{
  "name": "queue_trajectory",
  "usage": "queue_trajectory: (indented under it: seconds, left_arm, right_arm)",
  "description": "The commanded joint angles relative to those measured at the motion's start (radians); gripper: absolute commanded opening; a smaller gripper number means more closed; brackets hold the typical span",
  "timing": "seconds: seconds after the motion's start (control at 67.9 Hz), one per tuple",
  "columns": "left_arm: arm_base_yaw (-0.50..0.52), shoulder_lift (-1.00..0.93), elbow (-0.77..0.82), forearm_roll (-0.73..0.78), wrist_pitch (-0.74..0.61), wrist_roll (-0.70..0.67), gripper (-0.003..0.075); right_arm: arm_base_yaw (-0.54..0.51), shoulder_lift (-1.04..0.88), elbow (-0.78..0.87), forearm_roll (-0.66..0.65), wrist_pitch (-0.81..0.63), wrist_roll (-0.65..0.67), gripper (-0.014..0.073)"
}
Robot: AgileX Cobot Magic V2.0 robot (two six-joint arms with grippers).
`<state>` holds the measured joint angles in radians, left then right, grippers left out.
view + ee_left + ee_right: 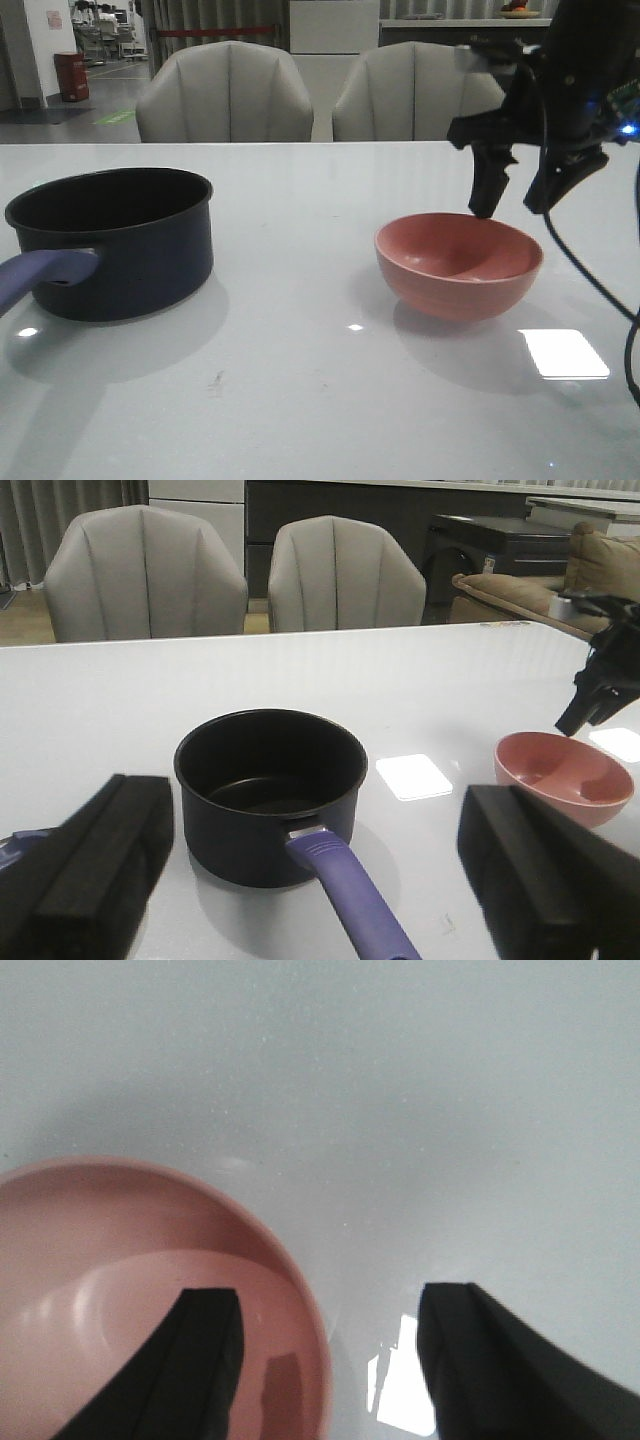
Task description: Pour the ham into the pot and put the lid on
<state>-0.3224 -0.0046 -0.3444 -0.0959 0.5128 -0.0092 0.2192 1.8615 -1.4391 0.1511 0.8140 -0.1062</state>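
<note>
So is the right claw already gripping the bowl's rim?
No, the right claw is open, straddling the pink bowl's rim without closing on it.

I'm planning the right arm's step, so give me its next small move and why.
Probably lower the right gripper so its open fingers straddle the far rim of the pink bowl. One finger already hangs over the bowl's inside, the other outside over the table, and the bowl isn't held yet. The pot stands uncovered.
</note>
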Motion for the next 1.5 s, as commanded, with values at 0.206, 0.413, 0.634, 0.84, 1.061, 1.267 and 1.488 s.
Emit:
queue_trajectory:
  seconds: [0.206, 0.413, 0.634, 0.84, 1.061, 1.267, 1.488]
  left_arm:
    - [-0.006, -0.004, -0.023, -0.011, -0.081, 0.0, 0.0617]
    - [-0.006, -0.004, -0.023, -0.011, -0.081, 0.0, 0.0617]
    - [-0.006, -0.004, -0.023, -0.011, -0.087, 0.0, 0.0617]
    - [-0.006, -0.004, -0.015, -0.011, -0.09, 0.0, 0.0617]
    - [-0.006, -0.004, 0.019, -0.011, -0.09, 0.0, 0.0617]
    - [-0.006, -0.004, 0.025, -0.011, -0.117, 0.0, 0.0617]
    - [-0.006, -0.004, 0.025, -0.011, -0.146, 0.0, 0.0617]
  right_arm:
    - [0.0, -0.352, 0.139, -0.005, -0.164, -0.001, 0.0492]
    - [0.008, -0.606, 0.393, 0.012, -0.37, -0.004, 0.0492]
    - [0.009, -0.888, 0.659, 0.012, -0.546, -0.004, 0.0492]
    - [0.009, -1.173, 0.893, 0.012, -0.691, -0.004, 0.0489]
    - [0.009, -1.474, 1.089, 0.012, -0.804, -0.004, 0.0479]
    - [0.009, -1.585, 1.212, 0.012, -0.822, -0.004, 0.0408]
    - [0.009, -1.583, 1.224, 0.013, -0.814, -0.003, 0.017]
